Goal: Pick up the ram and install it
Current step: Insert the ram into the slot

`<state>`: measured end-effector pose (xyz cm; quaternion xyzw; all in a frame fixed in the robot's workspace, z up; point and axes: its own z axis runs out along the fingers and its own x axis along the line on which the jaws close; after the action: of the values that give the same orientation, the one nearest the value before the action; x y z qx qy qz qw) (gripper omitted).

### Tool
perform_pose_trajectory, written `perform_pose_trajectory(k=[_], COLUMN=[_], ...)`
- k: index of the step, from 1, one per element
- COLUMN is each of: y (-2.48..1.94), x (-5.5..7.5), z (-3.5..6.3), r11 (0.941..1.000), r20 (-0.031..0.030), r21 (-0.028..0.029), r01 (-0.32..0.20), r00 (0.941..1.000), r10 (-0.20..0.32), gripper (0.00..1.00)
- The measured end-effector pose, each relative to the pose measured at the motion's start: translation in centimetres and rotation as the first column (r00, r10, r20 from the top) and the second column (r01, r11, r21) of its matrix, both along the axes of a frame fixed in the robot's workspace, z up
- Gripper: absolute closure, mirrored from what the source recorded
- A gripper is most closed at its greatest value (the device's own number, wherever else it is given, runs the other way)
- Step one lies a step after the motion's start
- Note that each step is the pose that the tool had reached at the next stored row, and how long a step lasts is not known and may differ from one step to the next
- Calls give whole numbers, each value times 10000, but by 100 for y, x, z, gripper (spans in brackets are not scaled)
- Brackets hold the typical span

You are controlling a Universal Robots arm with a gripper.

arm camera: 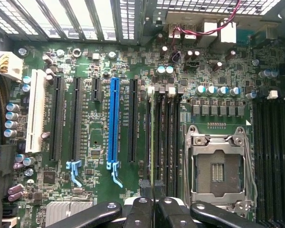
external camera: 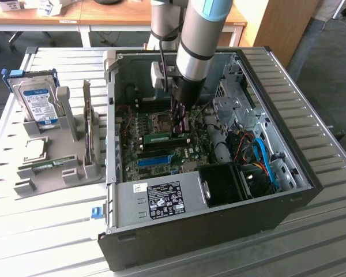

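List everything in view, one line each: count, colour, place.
computer case: 1, black, open on the table
table: 1, silver slatted metal, under everything
motherboard: 1, green, inside the case
ram: 1, green, upright along a slot beside the processor socket
processor socket: 1, silver, empty, on the motherboard
blue slot: 1, blue, among black slots
white slot: 1, white, near the motherboard's edge
power supply: 1, silver, at the case's near wall
cables: several, blue, in the case at the exterior view's right
stand: 1, grey, on the table at the exterior view's left of the case
hard drive: 1, silver and blue, upright on the stand
arm: 1, grey and blue, reaching down into the case
tool: 1, black, shut on the ram's top edge
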<state>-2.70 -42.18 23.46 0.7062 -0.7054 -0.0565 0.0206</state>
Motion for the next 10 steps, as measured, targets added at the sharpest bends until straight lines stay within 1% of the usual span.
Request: perform_pose_trajectory(k=[10], y=[0], x=[0], z=[-55], r11=[10000], r20=[1], r21=[2], r01=[0], r00=[10000], r10=[0], gripper=[88])
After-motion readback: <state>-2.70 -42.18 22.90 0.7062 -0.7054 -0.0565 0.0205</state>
